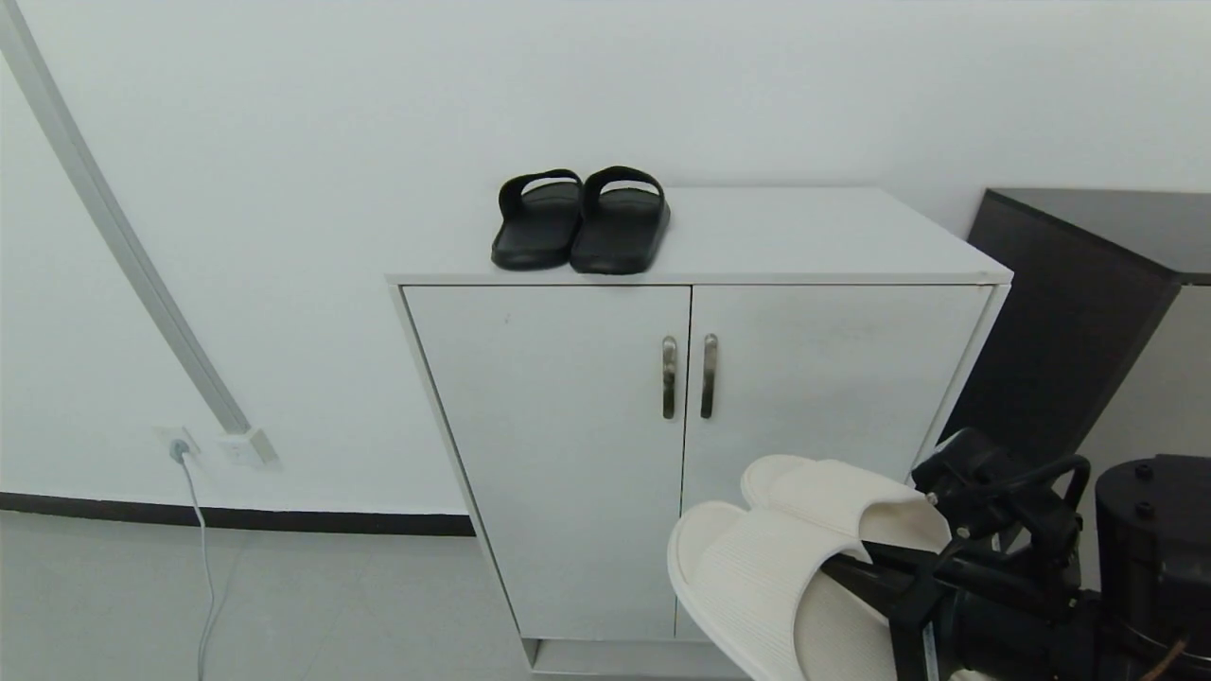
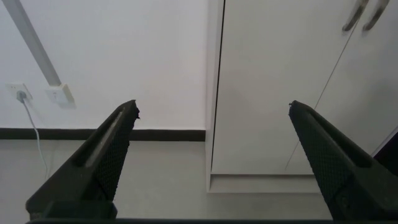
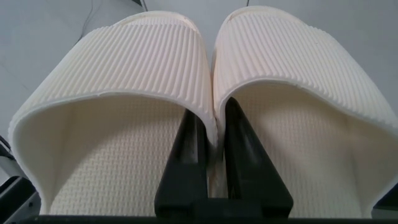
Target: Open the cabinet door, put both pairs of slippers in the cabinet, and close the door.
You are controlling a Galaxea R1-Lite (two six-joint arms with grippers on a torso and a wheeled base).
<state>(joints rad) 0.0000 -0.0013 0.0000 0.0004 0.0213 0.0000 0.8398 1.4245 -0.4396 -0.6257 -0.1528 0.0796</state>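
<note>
white slippers (image 1: 804, 558) are sitting pinched in our right end effector (image 3: 212, 121) before the shut cabinet (image 1: 549, 454), so we are judging the open left end effector (image 2: 211, 112) should pull the left handle (image 1: 669, 376) squarely.

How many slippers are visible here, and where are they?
4. Two black slippers sit side by side on top of the cabinet; two white slippers are held by the right gripper, in front of it.

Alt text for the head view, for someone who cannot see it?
The right gripper holds a pair of white slippers in front of a white two-door cabinet with both doors shut. A pair of black slippers sits on the cabinet's top, toward its left front.
</note>
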